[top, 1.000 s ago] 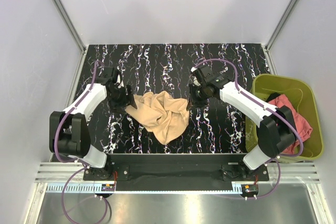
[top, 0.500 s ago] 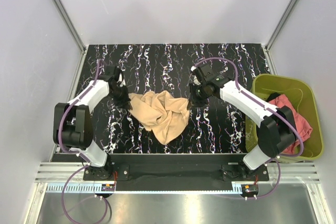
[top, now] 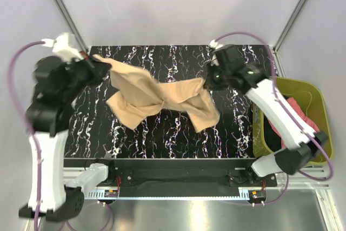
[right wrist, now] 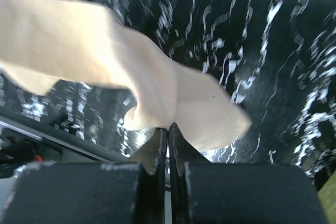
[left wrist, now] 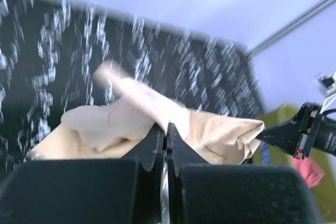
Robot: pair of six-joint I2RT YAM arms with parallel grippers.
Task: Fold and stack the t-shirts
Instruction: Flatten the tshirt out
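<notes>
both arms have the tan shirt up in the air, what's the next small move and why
Probably lower the tan t-shirt onto the table while drawing it taut: it hangs twisted between the left gripper and right gripper, both shut on it, too bunched to fold.
</notes>
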